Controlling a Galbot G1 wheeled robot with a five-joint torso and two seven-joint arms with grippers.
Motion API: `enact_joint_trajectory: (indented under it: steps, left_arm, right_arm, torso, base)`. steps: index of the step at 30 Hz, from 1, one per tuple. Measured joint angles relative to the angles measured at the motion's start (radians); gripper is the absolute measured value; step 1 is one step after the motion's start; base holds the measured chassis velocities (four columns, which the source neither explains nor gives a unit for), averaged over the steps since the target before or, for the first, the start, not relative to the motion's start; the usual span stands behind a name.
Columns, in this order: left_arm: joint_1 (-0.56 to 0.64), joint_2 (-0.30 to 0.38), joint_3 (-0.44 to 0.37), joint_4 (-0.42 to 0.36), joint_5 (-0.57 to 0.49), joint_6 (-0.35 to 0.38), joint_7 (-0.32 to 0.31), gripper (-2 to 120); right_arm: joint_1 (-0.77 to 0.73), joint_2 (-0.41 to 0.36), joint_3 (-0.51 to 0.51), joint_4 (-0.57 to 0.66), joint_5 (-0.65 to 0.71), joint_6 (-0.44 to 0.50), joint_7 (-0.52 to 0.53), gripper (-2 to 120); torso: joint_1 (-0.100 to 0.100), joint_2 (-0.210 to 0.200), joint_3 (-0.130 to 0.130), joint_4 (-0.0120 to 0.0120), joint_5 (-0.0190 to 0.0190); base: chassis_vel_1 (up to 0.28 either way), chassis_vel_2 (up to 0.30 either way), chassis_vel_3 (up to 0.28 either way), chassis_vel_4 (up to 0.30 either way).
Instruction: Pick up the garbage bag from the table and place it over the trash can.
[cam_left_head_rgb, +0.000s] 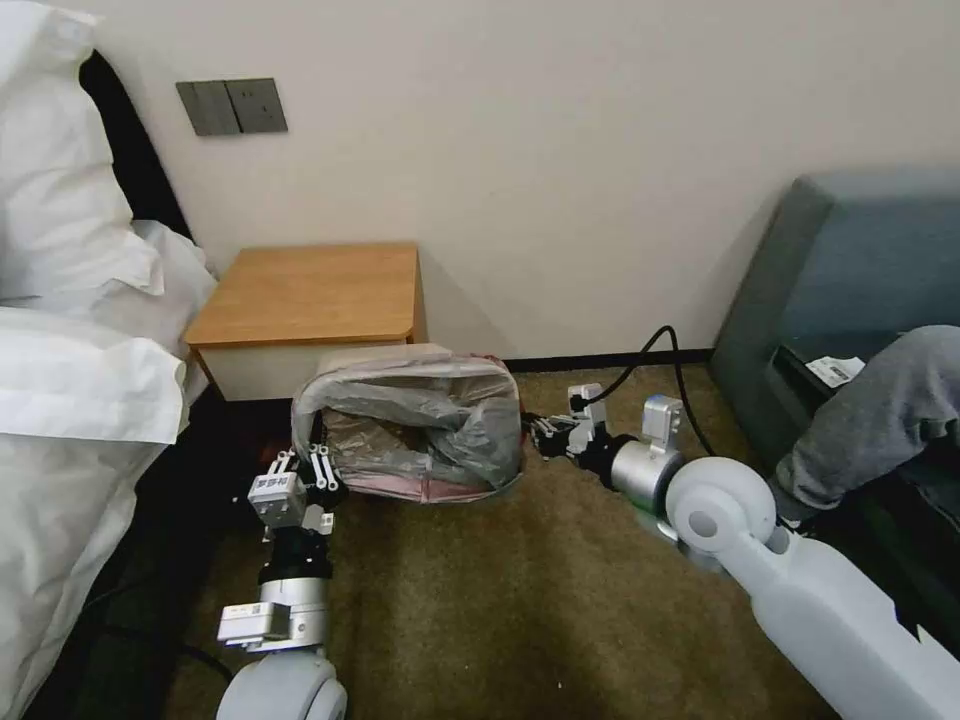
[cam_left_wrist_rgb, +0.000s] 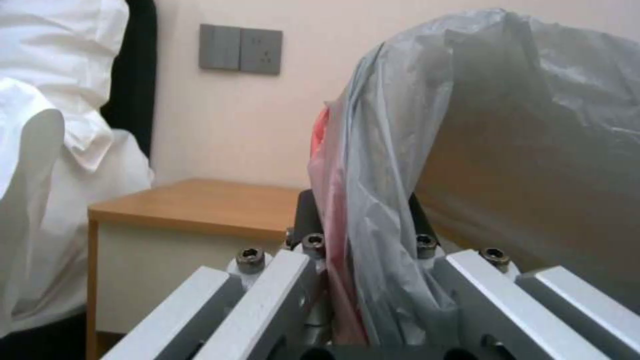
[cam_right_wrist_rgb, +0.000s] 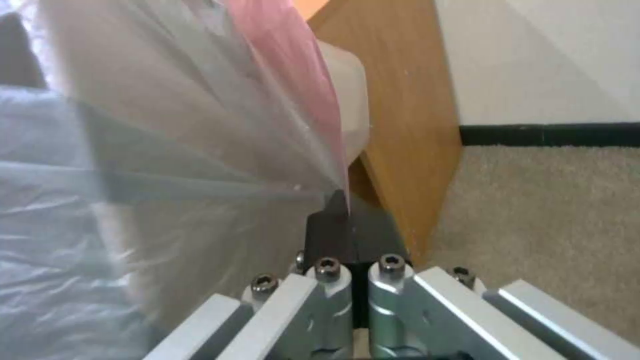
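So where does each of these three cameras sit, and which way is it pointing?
Head view: on the robot's head, looking down at the trash can draped in the garbage bag; both arms show.
Left wrist view: behind the left pincer, facing the wall; its fingers clamp the bag.
Right wrist view: behind the right pincer, shut on the bag's edge, facing the table.
All three share bag and table.
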Motion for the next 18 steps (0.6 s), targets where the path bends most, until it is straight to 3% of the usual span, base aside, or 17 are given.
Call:
enact_joint_trajectory:
  steps: [18]
  left_arm:
    - [0.065,0.015,0.052,-0.059,-0.109,0.05,-0.009,5]
  right_arm:
    - [-0.057,-0.025,0.052,0.02,-0.02,0.02,-0.042,0]
  torso:
    - [0.0,0.0,0.0,-0.0001,0.0001]
  base:
    - [0.0,0.0,0.0,0.0]
